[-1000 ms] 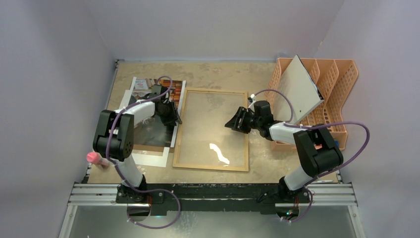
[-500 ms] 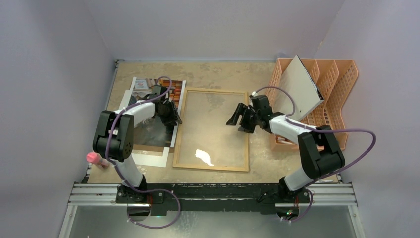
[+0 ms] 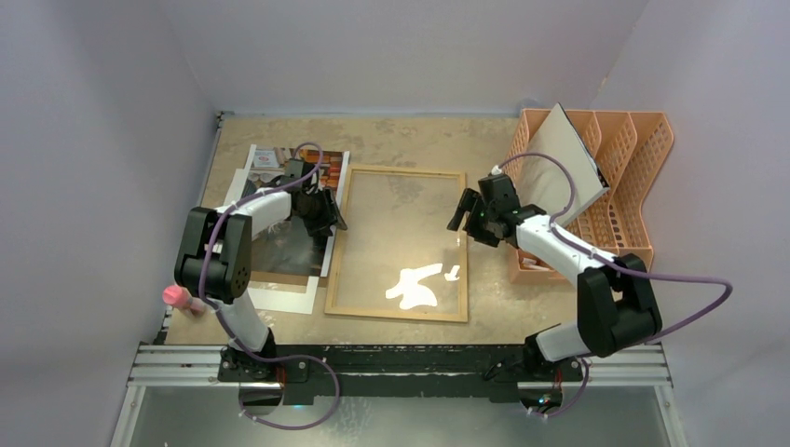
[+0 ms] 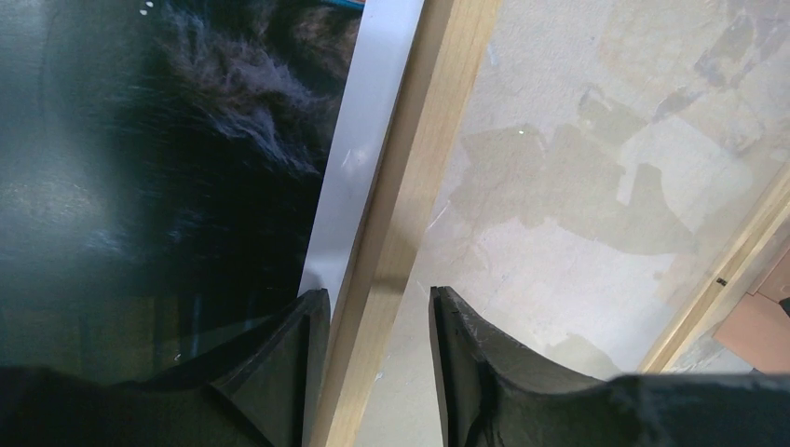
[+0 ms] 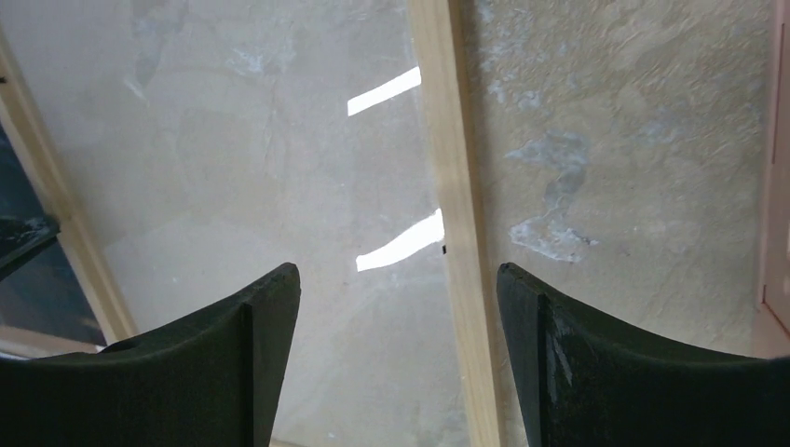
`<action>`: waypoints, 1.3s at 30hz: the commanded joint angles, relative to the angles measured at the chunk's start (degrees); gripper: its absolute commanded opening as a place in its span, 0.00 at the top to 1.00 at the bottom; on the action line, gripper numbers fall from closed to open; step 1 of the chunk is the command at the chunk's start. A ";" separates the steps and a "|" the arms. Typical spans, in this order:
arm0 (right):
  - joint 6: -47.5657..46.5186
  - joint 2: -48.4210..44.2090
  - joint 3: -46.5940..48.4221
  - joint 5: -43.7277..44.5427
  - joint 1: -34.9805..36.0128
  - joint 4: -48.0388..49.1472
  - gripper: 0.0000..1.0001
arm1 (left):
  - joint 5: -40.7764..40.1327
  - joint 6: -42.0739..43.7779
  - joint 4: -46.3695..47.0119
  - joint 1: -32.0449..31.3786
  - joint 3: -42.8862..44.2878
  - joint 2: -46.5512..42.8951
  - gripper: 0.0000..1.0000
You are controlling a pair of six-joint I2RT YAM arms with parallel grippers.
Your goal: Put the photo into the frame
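Observation:
The light-wood frame (image 3: 396, 244) lies flat in the middle of the table, its glass showing glare. The dark cat photo (image 3: 289, 244) lies left of it on a white mat (image 3: 279, 300). My left gripper (image 3: 328, 216) is open and straddles the frame's left rail (image 4: 401, 205), with one finger (image 4: 303, 358) over the photo's (image 4: 140, 186) edge and the mat (image 4: 363, 158). My right gripper (image 3: 463, 216) is wide open and empty above the frame's right rail (image 5: 456, 233), which runs close to the right finger (image 5: 550, 363).
An orange plastic file rack (image 3: 643, 186) stands at the right with a grey-white board (image 3: 559, 168) leaning in it, close behind my right arm. A pink object (image 3: 177, 298) lies at the table's left edge. Walls close in the left, back and right.
My right gripper has moved right and farther back, from over the glass to over the frame's right rail. The glare on the glass has shifted. The left arm has not moved.

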 commanded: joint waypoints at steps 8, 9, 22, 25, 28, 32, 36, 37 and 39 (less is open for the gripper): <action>-4.18 5.81 0.63 3.54 0.54 3.84 0.19 | 7.06 -0.97 0.75 0.04 0.94 1.53 0.50; -4.25 6.45 0.62 2.76 0.54 4.17 0.19 | 8.18 -1.19 1.15 0.04 0.94 1.47 0.50; -4.21 10.04 0.76 -4.68 0.54 7.61 0.21 | 15.95 -3.83 4.78 -0.03 0.69 3.15 0.49; -4.20 10.11 1.26 -3.56 0.58 7.58 0.21 | 17.13 -4.53 6.17 -0.05 0.59 3.78 0.49; -4.05 9.64 1.54 -0.86 0.54 6.91 0.21 | 17.09 -4.13 5.72 -0.05 1.48 4.20 0.49; -2.09 6.92 0.46 2.87 0.54 6.74 0.20 | 14.58 -2.69 3.59 -0.09 2.86 4.35 0.48; -1.65 5.54 1.89 7.21 0.54 5.52 0.18 | 14.85 -1.22 1.82 -0.07 4.00 5.20 0.46; -1.98 5.19 2.67 9.58 0.54 5.28 0.17 | 14.36 -0.27 0.68 -0.05 4.39 5.20 0.45; -2.08 4.11 3.52 10.44 0.62 5.16 0.17 | 11.82 1.72 -2.07 -0.05 5.49 4.55 0.43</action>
